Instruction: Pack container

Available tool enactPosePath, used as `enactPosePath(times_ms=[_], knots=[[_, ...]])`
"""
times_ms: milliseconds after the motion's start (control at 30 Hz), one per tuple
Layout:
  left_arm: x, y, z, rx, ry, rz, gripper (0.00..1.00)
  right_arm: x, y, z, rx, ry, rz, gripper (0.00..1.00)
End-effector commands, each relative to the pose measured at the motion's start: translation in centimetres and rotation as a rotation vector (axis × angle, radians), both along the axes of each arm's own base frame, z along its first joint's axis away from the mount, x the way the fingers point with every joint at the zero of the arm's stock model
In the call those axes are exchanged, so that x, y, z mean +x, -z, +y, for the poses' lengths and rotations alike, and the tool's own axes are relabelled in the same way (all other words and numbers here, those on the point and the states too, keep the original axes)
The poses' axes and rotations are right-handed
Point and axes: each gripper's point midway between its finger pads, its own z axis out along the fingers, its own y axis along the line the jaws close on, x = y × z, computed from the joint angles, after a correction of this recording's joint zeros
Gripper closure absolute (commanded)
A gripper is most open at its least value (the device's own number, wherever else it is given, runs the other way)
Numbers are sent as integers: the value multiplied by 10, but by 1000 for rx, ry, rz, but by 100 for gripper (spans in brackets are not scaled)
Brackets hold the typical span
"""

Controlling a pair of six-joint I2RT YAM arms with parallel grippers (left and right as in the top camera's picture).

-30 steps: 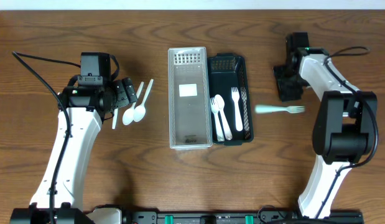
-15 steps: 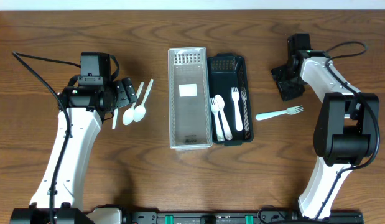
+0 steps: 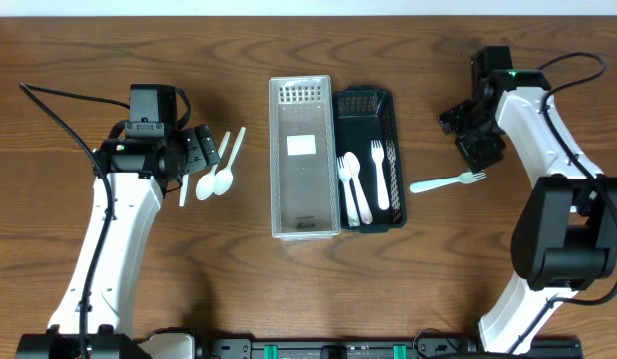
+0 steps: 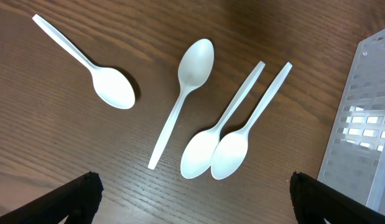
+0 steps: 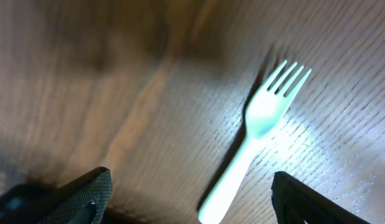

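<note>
Between the fingers [image 4: 86, 193] of the left gripper [image 4: 192, 196], which stand wide apart at the two lower corners of the wrist view, nothing is held. Four spoons [image 4: 196, 59] lie loose on the table [image 3: 89, 60] under the gap and just ahead of it. Two of them lie side by side with their bowls touching, one lies a little to the left of that pair, and the fourth lies farther left, apart from the rest.

The right gripper [image 5: 192, 199] also has its jaws spread wide and grips nothing. A fork [image 5: 264, 115] lies flat on the wood below the gap, its handle running in toward the space between the fingers and its tines pointing away. No finger touches it.

Out beyond the left jaws, and on the far side of the fork from the right jaws, sits the clear container [image 3: 275, 160]. It is a long, narrow rectangle with perforated walls, a slotted end and a white label [image 3: 301, 145] on its floor. It has no cutlery in it. Touching its long side, nearer the right jaws, is a dark container [image 3: 363, 105] of the same shape with a grid pattern, which holds several white pieces of cutlery lying lengthwise.

The spoons and the fork are smooth, pale plastic. The fork looks faintly mint under the wrist light. The table is brown wood with a strong grain.
</note>
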Motion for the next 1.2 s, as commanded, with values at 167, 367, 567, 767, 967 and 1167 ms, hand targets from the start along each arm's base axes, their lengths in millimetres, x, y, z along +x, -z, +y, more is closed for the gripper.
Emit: enactPosePath(times_ms=[167,367,567,767,967,1167], knots=[[3,-4,2,2,-3,-9,2,-29,42,4,-6,9,66,15],[3,-4,2,2,-4,-9,2,-28,54,4,-8,-10,39,16],[3,-4,2,2,-3,-9,2,-40,75,1,-23,-8,44,33],[3,-4,2,2,-3,-9,2,-55,89,-6,-36,-15,68,55],[3,-4,2,2,-4,-9,2,-57,89,-29,-90,-249,84,65],[3,-4,2,2,-4,-9,2,-53,89,-48,-117,-591,78,76]])
